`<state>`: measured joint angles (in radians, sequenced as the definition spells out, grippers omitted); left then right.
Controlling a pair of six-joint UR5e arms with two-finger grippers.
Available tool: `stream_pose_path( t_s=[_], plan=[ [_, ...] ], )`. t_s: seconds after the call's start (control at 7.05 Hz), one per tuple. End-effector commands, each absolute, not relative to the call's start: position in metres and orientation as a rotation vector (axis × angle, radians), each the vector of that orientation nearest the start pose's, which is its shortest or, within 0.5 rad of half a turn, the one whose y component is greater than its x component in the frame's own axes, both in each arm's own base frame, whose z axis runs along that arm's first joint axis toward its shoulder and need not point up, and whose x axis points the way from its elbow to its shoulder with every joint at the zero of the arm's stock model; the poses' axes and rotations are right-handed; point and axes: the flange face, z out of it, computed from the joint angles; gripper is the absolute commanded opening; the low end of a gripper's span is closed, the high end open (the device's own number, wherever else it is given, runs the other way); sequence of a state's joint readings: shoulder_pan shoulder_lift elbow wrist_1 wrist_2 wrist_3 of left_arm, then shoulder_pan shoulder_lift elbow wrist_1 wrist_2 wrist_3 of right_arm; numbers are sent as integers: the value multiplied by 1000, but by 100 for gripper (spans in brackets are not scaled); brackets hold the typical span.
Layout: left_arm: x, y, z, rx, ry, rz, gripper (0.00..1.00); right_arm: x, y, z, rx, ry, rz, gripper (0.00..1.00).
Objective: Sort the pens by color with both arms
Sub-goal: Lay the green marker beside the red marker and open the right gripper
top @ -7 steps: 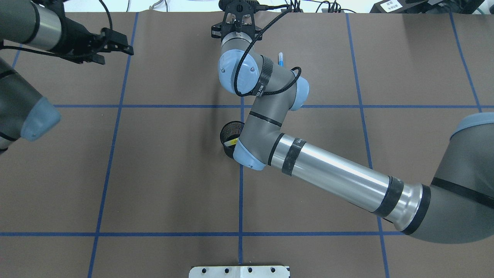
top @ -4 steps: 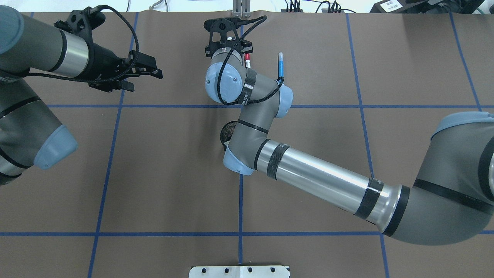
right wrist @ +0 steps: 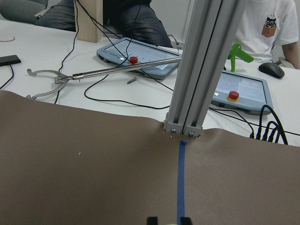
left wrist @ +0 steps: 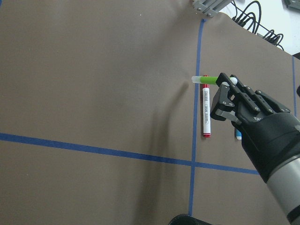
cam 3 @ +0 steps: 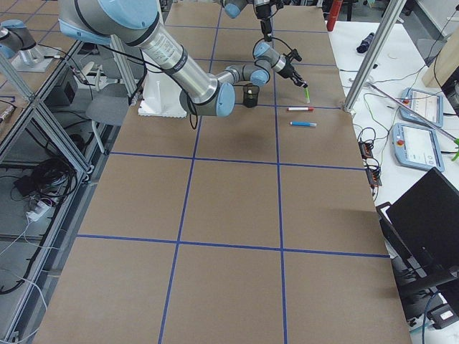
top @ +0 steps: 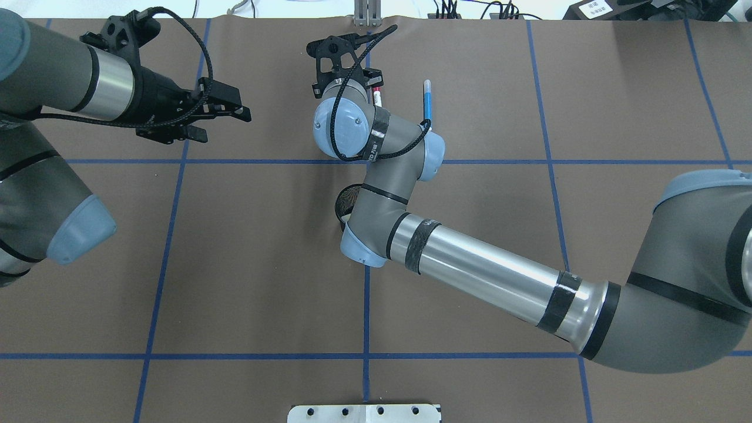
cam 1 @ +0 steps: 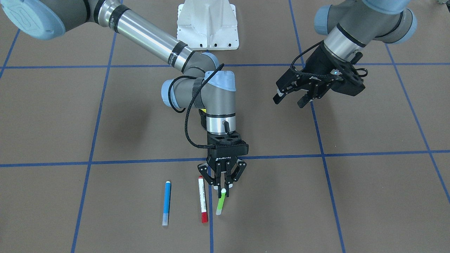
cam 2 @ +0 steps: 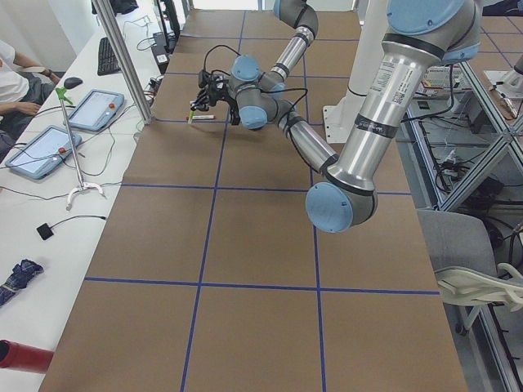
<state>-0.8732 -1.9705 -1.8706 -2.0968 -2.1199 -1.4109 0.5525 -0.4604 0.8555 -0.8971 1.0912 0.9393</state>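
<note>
Right end effector (cam 1: 222, 186) is pinching the light green pen (cam 1: 219, 205) by its white tip, lower middle of the front view. It's just right of the red-capped pen (cam 1: 202, 202) and the blue pen (cam 1: 167, 202), which are flat on the bench (cam 1: 105, 123). Left end effector (cam 1: 289, 102) hangs spread wide, upper right.

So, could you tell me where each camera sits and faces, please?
Front-facing: across table, facing base; right gripper holds green pen.
Overhead: behind base, looking down; left arm left, right arm right.
Exterior left: table's left end; left arm near.
Exterior right: opposite end; right arm near.
Left wrist: sees right gripper.
Right wrist: faces operators' desk; own fingertips.
Both front-facing and left wrist show red pen.
</note>
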Motion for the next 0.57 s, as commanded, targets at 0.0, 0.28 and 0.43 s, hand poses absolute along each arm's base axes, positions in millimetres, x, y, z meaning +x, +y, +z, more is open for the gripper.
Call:
stream_pose_path(
  t_s=[0.0,0.28,0.43],
  plan=[
    [308,-493,231,167,1267,-279,100,-645,-606,153,947,-654,173,43],
    [309,-493,230,166,1266,-280,100,-643,-604,154,949,-662,175,81],
    [311,-493,229,158,1257,-282,100,-638,-599,154,949,-682,171,94]
  ],
)
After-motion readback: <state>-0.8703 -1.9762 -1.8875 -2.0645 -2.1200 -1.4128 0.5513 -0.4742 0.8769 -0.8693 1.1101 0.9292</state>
